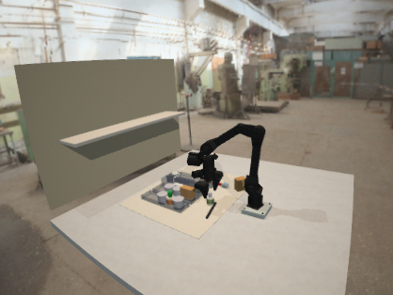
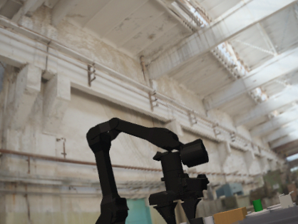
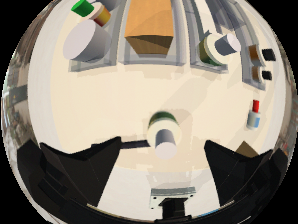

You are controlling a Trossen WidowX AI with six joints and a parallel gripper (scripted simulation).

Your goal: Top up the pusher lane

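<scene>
The gripper was spread wide with nothing in it, pointed straight down, and the loose jar sat right between the two dark fingers in the wrist view. It looked like a lineup for a top-down grab: jaws open enough to drop past the pale lid on both sides, not touching it yet as far as could be told.

That jar stood upright on the tan mat, just in front of the grey lane rack and apart from it. It had a dark green band under a light cap, and the jar already sitting in the right-hand lane looked like the same kind, so that was probably the match and that was probably the sprung lane. The pusher plate itself was too small to make out.

The middle lane held a brown box, and the left one a big grey cylinder with a green-capped item behind it, so those lanes were taken by other stock.

From the top view, a dark stick lay on the mat near the jar, and another small brown box sat by the arm's base plate on the counter. A few tiny bits were off to the right in the wrist view, too small to name.
</scene>
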